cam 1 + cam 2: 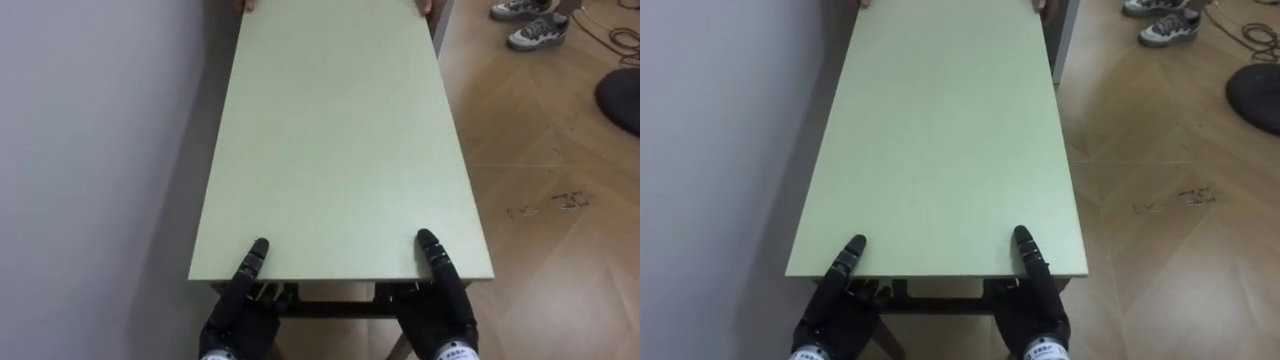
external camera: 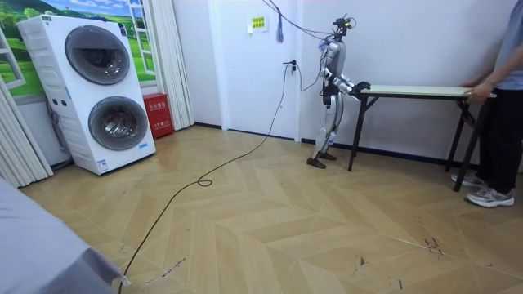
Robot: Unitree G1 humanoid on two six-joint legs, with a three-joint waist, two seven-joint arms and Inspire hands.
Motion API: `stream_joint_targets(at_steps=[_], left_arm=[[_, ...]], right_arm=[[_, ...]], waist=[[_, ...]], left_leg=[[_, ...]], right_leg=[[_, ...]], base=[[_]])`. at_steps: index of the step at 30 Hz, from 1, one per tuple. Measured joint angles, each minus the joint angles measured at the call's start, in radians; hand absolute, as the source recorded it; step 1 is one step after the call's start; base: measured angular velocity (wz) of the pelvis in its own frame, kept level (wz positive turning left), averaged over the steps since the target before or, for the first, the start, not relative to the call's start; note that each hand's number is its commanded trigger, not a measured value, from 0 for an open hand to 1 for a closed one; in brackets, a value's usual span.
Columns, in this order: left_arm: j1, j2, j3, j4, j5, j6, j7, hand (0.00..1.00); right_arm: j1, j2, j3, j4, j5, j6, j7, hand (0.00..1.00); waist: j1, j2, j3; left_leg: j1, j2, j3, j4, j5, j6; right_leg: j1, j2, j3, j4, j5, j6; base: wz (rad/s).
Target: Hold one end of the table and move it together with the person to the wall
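The robot stands at one short end of the pale green table (image 1: 340, 140), which runs lengthwise close along the white wall (image 1: 90, 150). Its left hand (image 1: 235, 312) and right hand (image 1: 442, 310) are set at the two near corners, spread wide apart, likely so the board stays level and does not twist when carried. Each hand laps over the top of the near edge with the rest tucked beneath the board, so how far either is closed cannot be told. At the far end a person (image 2: 500, 106) holds the opposite edge, sharing the load. In the room view the black legs (image 2: 355, 131) seem to reach the parquet floor (image 1: 540, 220), though whether the table is lifted cannot be judged.

The wall leaves no room on the robot's left, so any sideways move has to go right. There the person's sneakers (image 1: 535, 30) and a dark round object (image 1: 620, 100) lie on the floor. The stacked washing machines (image 2: 98, 90) stand well apart
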Motion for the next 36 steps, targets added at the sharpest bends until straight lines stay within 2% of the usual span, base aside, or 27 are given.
stream_joint_targets(at_steps=[2,3,4,5,6,7,11,13,17,20,24,27,33,36], left_arm=[[-0.003,0.000,0.005,0.012,0.002,0.002,-0.015,0.65],[-0.003,0.000,0.006,0.014,0.002,0.003,-0.016,0.32],[-0.003,0.000,0.006,0.016,0.002,0.004,-0.017,0.11],[-0.003,0.000,0.006,0.019,0.007,0.004,-0.020,0.00],[-0.002,0.001,0.009,0.027,0.041,0.004,-0.035,0.00],[-0.002,0.010,0.009,0.031,0.097,0.003,-0.050,0.00],[-0.012,0.038,0.005,0.035,0.286,0.005,-0.065,0.00],[-0.033,0.052,0.004,0.040,0.369,0.006,-0.078,0.00],[-0.045,0.053,0.002,0.053,0.387,0.009,-0.099,0.00],[-0.046,0.055,-0.012,0.072,0.415,0.013,-0.105,0.00],[-0.046,0.061,-0.044,0.102,0.478,0.030,-0.105,0.00],[-0.047,0.061,-0.052,0.102,0.494,0.037,-0.108,0.00],[-0.056,0.068,-0.052,0.125,0.494,0.039,-0.106,0.00],[-0.059,0.069,-0.051,0.136,0.531,0.045,-0.106,0.00]], right_arm=[[0.001,0.000,0.000,0.002,-0.001,0.002,0.001,1.00],[0.001,0.000,0.000,0.006,-0.001,0.003,0.005,0.75],[0.001,0.000,-0.001,0.012,-0.001,0.006,0.011,0.62],[0.000,0.000,-0.001,0.014,-0.001,0.010,0.013,0.36],[-0.001,0.000,-0.002,0.020,-0.002,0.013,0.020,0.08],[-0.004,0.000,-0.003,0.024,-0.003,0.016,0.024,0.00],[-0.012,-0.015,-0.003,0.062,-0.032,0.032,0.083,0.00],[-0.012,-0.040,0.001,0.072,-0.087,0.044,0.140,0.00],[-0.012,-0.070,0.002,0.072,-0.120,0.065,0.185,0.00],[-0.011,-0.072,0.002,0.073,-0.137,0.072,0.198,0.00],[-0.010,-0.078,0.001,0.075,-0.161,0.087,0.227,0.00],[-0.009,-0.079,0.001,0.079,-0.163,0.092,0.237,0.00],[-0.008,-0.084,0.001,0.088,-0.200,0.108,0.266,0.00],[-0.009,-0.090,-0.006,0.103,-0.239,0.108,0.293,0.00]], waist=[[0.000,-0.001,-0.0023],[0.000,-0.001,-0.0022],[0.000,-0.001,-0.0023],[0.000,-0.001,-0.0023],[0.001,-0.001,-0.0023],[0.002,-0.002,-0.0021],[0.000,0.001,-0.0007],[0.000,0.003,-0.0003],[-0.001,0.003,-0.0005],[-0.005,0.002,-0.0004],[-0.013,-0.012,0.0021],[-0.018,-0.019,-0.0007],[-0.029,-0.020,-0.0008],[-0.029,-0.019,-0.0013]], left_leg=[[0.001,0.000,0.000,-0.001,0.000,0.000],[0.004,0.000,0.000,-0.002,0.000,0.000],[0.007,0.000,0.000,-0.003,0.000,0.000],[0.008,0.000,0.000,-0.004,0.000,0.000],[0.009,0.000,0.000,-0.005,0.000,0.000],[0.009,0.000,0.000,-0.005,0.000,0.000],[0.009,0.000,0.001,-0.006,0.000,0.000],[0.011,0.000,0.004,-0.014,0.000,0.000],[0.016,0.002,0.017,-0.020,0.000,-0.001],[0.015,0.003,0.024,-0.020,0.000,-0.001],[0.014,0.004,0.025,-0.015,0.000,-0.001],[0.014,0.004,0.025,-0.014,0.000,-0.002],[0.025,0.004,0.025,-0.014,-0.001,-0.002],[0.023,0.005,0.026,-0.014,-0.002,-0.003]], right_leg=[[0.008,0.001,-0.001,-0.010,0.002,0.002],[0.008,0.001,-0.001,-0.010,0.002,0.002],[0.010,0.001,-0.001,-0.010,0.002,0.002],[0.011,0.001,-0.001,-0.010,0.002,0.001],[0.011,0.001,-0.001,-0.010,0.002,0.001],[0.010,0.001,-0.001,-0.009,0.002,0.001],[0.010,0.000,-0.002,-0.010,0.002,0.002],[0.011,0.000,-0.002,-0.010,0.002,0.002],[0.013,0.000,-0.002,-0.012,0.002,0.002],[0.018,0.000,-0.003,-0.022,0.005,0.007],[0.017,0.000,-0.004,-0.025,0.005,0.008],[0.016,0.000,-0.005,-0.025,0.006,0.008],[0.028,0.000,-0.004,-0.028,0.006,0.009],[0.026,0.001,-0.004,-0.029,0.007,0.009]], base=[[-0.02],[0.00],[0.00],[0.00],[0.00],[0.00],[0.00],[-0.04],[-0.10],[-0.07],[0.00],[0.00],[0.00],[0.00]])
